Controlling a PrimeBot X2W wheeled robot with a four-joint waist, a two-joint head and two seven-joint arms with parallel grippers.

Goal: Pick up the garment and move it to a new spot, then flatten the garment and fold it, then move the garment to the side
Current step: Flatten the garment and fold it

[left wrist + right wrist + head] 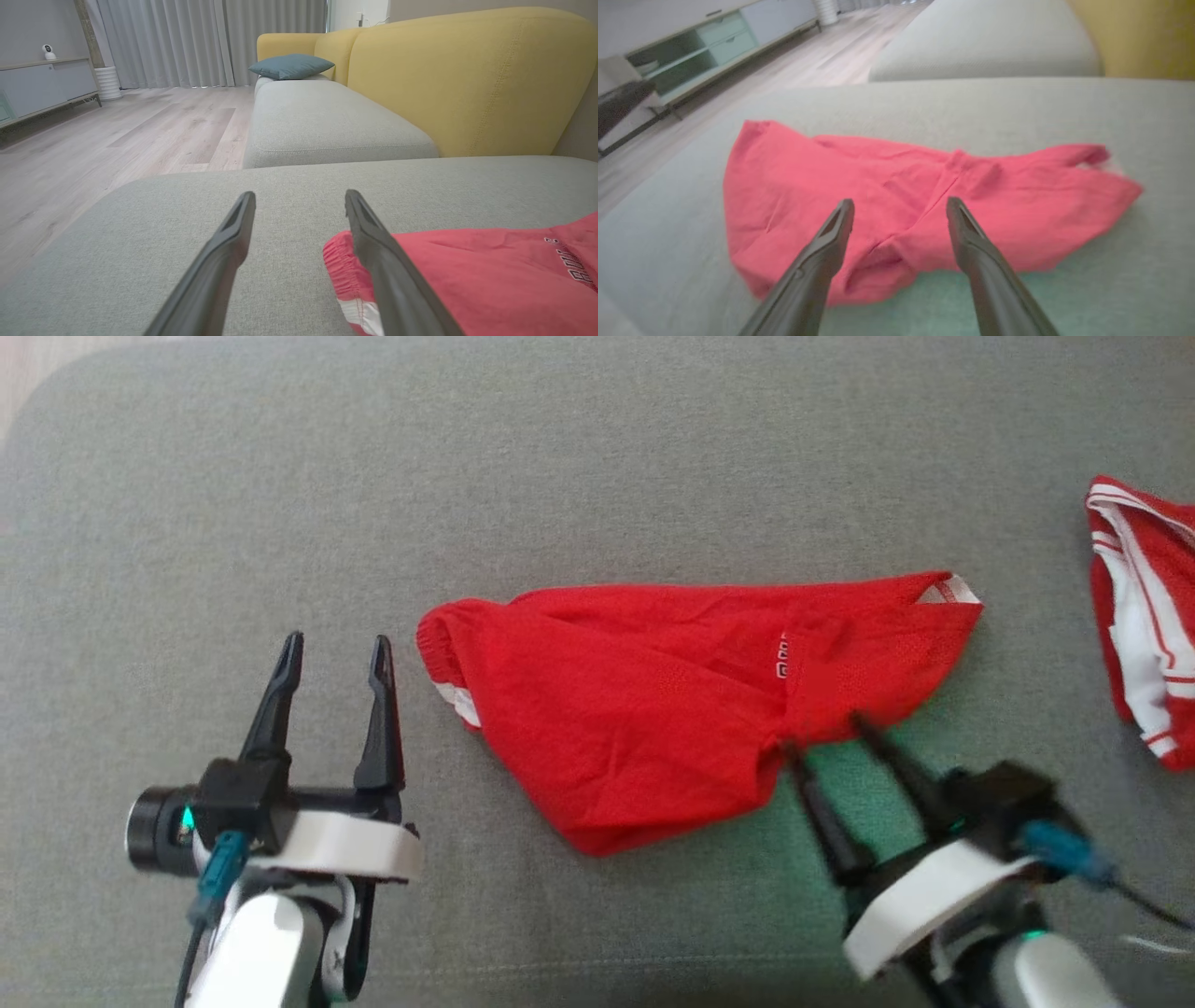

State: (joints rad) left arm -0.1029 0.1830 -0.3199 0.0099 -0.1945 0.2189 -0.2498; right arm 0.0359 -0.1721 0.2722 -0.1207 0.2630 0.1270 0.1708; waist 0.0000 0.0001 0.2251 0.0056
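As the red shorts (pixel 672 700) lie mid grey cushion (pixel 280 476), long axis 9-to-3, right gripper (pixel 823 733), spread, sits nearest, hem at its 11 o'clock; left gripper (pixel 331 649) spread, both empty.

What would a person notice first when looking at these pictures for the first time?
Red shorts lie rumpled mid-seat on the grey sofa cushion. The open right gripper is at their near edge; the open left gripper is beside the elastic waistband. Another red-and-white garment lies at the head view's right edge.
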